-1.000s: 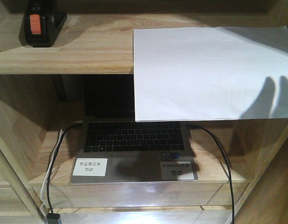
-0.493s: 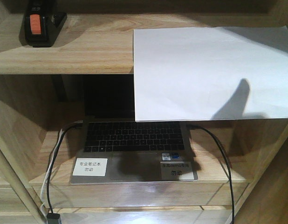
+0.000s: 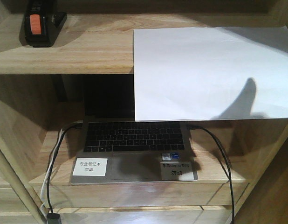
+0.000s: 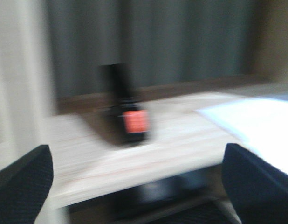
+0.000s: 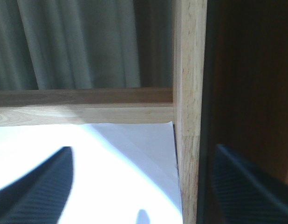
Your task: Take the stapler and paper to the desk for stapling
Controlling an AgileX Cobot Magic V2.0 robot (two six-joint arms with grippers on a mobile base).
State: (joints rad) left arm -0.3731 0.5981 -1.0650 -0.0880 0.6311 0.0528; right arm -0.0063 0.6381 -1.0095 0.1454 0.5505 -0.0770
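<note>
On the wood shelf [image 3: 88,51], stapler [image 3: 39,23], overhanging paper [image 3: 204,70] — left hand [image 4: 134,156], right hand [image 5: 141,154] seemingly splayed, empty.

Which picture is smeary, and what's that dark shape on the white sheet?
Left wrist view: blurred throughout, the stapler a smeared black shape with an orange patch. Front view: sharp; that shape is a shadow on the paper, lower right. Right wrist view: sharp, paper bright white.

Office: laptop [image 3: 134,140] w/ labels [image 3: 90,166], wood shelf [image 3: 78,51]
</note>
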